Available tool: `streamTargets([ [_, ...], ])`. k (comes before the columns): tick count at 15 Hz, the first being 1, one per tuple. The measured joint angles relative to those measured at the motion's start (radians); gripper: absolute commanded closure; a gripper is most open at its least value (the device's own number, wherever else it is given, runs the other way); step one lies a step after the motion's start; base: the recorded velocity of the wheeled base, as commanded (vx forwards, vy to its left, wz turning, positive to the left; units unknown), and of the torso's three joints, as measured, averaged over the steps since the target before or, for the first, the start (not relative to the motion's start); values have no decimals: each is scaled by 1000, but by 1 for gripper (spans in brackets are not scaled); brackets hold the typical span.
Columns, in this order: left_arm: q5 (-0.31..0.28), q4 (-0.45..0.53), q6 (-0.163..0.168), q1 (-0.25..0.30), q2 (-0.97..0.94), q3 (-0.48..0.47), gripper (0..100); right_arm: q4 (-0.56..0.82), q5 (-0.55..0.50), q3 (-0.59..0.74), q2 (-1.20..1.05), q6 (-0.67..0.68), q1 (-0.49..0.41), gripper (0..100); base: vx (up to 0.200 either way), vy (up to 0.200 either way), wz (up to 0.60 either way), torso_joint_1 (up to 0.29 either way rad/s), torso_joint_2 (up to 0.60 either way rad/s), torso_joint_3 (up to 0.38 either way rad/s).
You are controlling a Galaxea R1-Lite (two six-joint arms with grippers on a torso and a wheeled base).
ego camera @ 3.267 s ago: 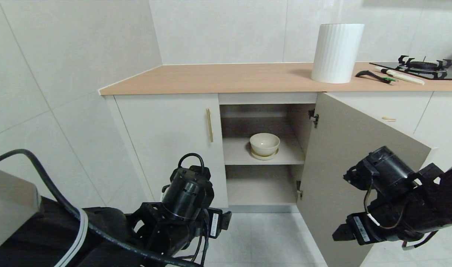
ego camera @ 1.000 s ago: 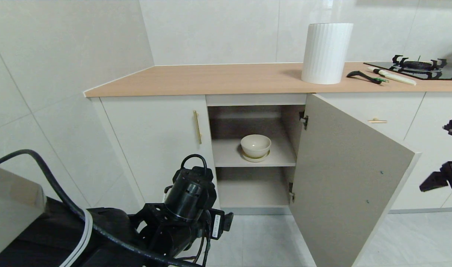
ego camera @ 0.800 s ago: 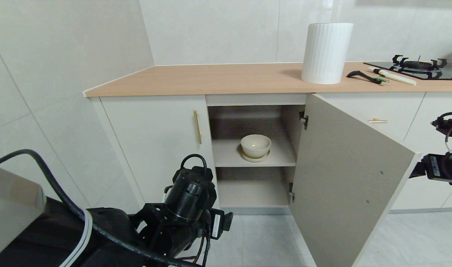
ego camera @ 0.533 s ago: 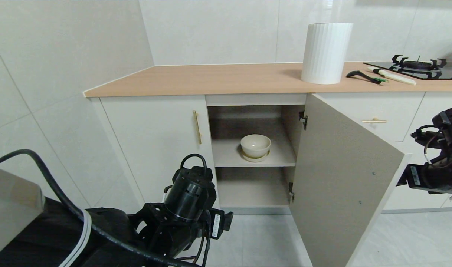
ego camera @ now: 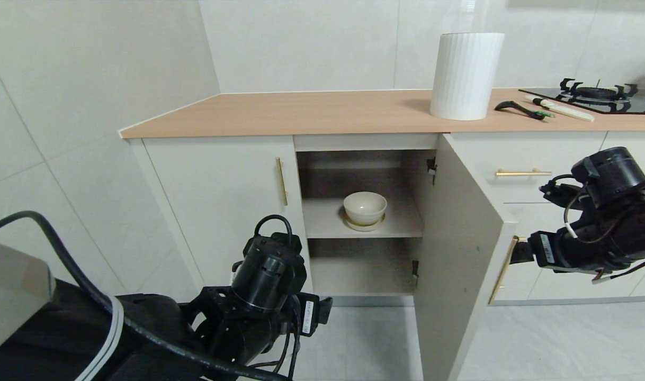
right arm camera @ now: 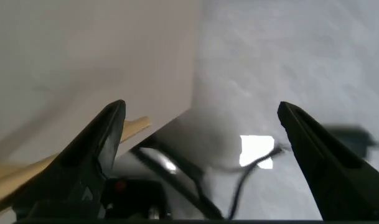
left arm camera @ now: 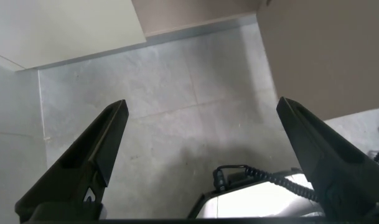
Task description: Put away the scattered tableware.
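A cream bowl (ego camera: 365, 206) sits on a small plate (ego camera: 363, 226) on the upper shelf (ego camera: 328, 222) of the open cabinet. The cabinet door (ego camera: 460, 248) stands partly open, edge-on to me, with its gold handle (ego camera: 501, 270) on the outer face. My right gripper (ego camera: 517, 252) is at that outer face beside the handle. Its fingers (right arm camera: 96, 155) are spread open, with the gold handle (right arm camera: 136, 126) beside the left one. My left gripper (left arm camera: 201, 149) hangs low before the cabinet, open over the floor tiles with nothing in it.
On the wooden counter (ego camera: 301, 114) stand a white ribbed canister (ego camera: 465, 74), a black utensil (ego camera: 519, 108) and a white-handled knife (ego camera: 562, 110). A gas hob (ego camera: 598, 95) is at the far right. The left cabinet door (ego camera: 222, 206) is closed. A drawer handle (ego camera: 522, 172) shows behind the open door.
The right arm has come in from the right edge to the door's outer face. The door has swung from wide open toward shut. The left arm has barely moved.
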Motion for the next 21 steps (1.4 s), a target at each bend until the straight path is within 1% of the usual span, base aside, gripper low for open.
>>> streamTargets([
  [2,1,0,1,6,-16,0,0,-9,6,-34,15,37,73,0,0,0,0,0,0,0],
  [4,9,0,1,9,-32,4,0,-49,13,-77,59,53,138,0,0,0,0,0,0,0],
  [6,13,0,1,17,-49,6,0,-148,13,-102,128,58,188,0,0,0,0,0,0,0],
  [7,13,0,4,23,-61,5,0,-236,13,-112,171,58,209,0,0,0,0,0,0,0],
  [8,17,-1,6,28,-73,4,0,-294,11,-127,214,57,222,0,0,0,0,0,0,0],
  [9,22,-1,10,31,-82,4,0,-336,11,-149,251,56,233,0,0,0,0,0,0,0],
  [11,41,-2,42,33,-99,3,0,-348,12,-219,318,55,243,0,0,0,0,0,0,0],
  [12,47,-1,47,35,-106,2,0,-352,11,-262,350,57,249,0,0,0,0,0,0,0],
  [14,49,-1,58,35,-114,2,0,-386,9,-303,398,72,266,0,0,0,0,0,0,0],
  [17,54,-2,80,36,-120,0,0,-454,7,-306,437,148,274,0,0,0,0,0,0,0],
  [21,58,-1,94,35,-122,4,0,-475,5,-306,470,157,268,0,0,0,0,0,0,0],
])
